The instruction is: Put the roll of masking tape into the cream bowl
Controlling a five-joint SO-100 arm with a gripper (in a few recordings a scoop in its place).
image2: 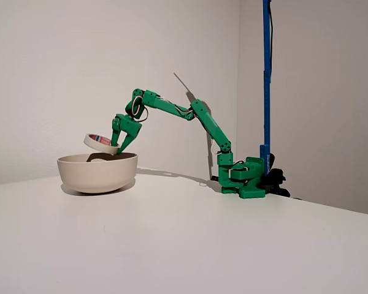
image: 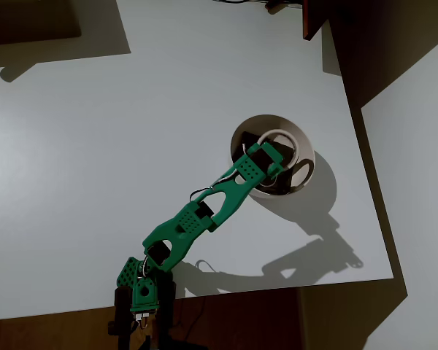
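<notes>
The cream bowl point(image: 305, 138) point(image2: 97, 173) stands right of centre on the white table. The roll of masking tape point(image: 277, 135) point(image2: 100, 143), an off-white ring with reddish marks inside, hangs tilted just above the bowl's rim in the fixed view. My green gripper point(image: 283, 162) point(image2: 116, 147) reaches over the bowl from the lower left of the overhead view and is shut on the near edge of the roll. The roll sits over the bowl's opening in the overhead view. Part of the bowl's inside is hidden by the gripper.
The arm's base point(image: 140, 292) point(image2: 245, 177) stands at the table's front edge in the overhead view. A blue upright pole point(image2: 267, 79) rises behind the base. The white table point(image: 131, 146) ends close to the right of the bowl.
</notes>
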